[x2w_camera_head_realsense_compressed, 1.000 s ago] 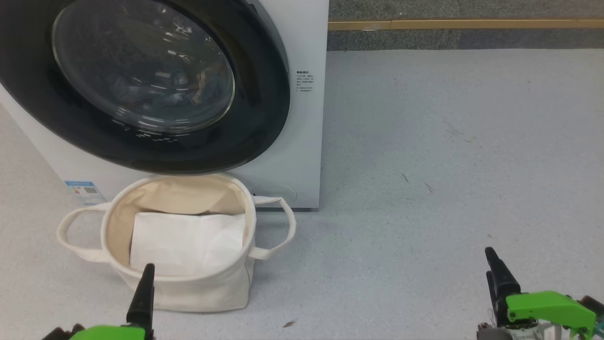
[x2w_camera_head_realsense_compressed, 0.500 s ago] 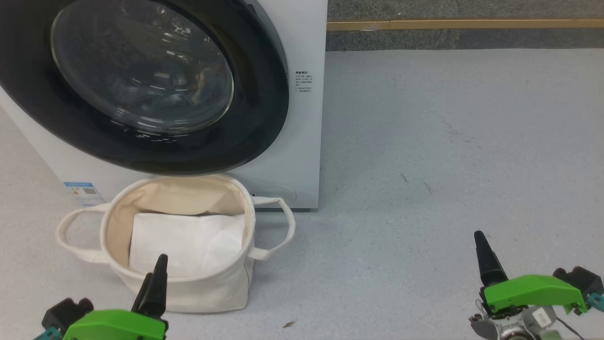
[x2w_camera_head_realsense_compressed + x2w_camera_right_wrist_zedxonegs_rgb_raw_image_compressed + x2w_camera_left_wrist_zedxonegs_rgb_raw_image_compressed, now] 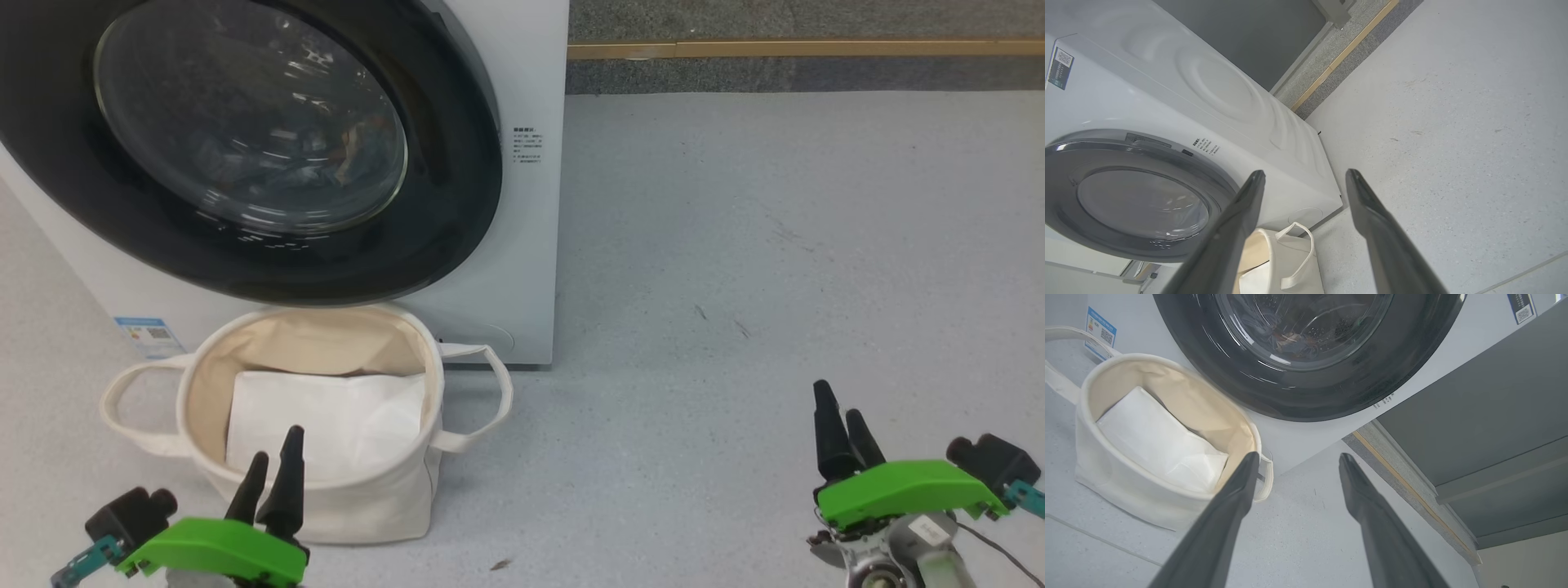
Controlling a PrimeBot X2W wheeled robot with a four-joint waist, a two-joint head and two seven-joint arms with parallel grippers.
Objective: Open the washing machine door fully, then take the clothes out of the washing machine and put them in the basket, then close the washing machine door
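The door [image 3: 245,147], upper left, seems shut (clothes [image 3: 326,163] inside); left hand [image 3: 276,445] and right hand [image 3: 837,400] hang spread, empty. Next, hook its rim.

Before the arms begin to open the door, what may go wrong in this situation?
1. The basket stands just under the washing machine door; an arm reaching in could knock it away.
2. The door's black rim is glossy, so the open left gripper or right gripper may slip on it.
3. The clothes behind the glass could drop beside the basket.

Head camera looks down; low, seemingly tilted wrist cameras share washer [image 3: 526,245], basket [image 3: 375,510].
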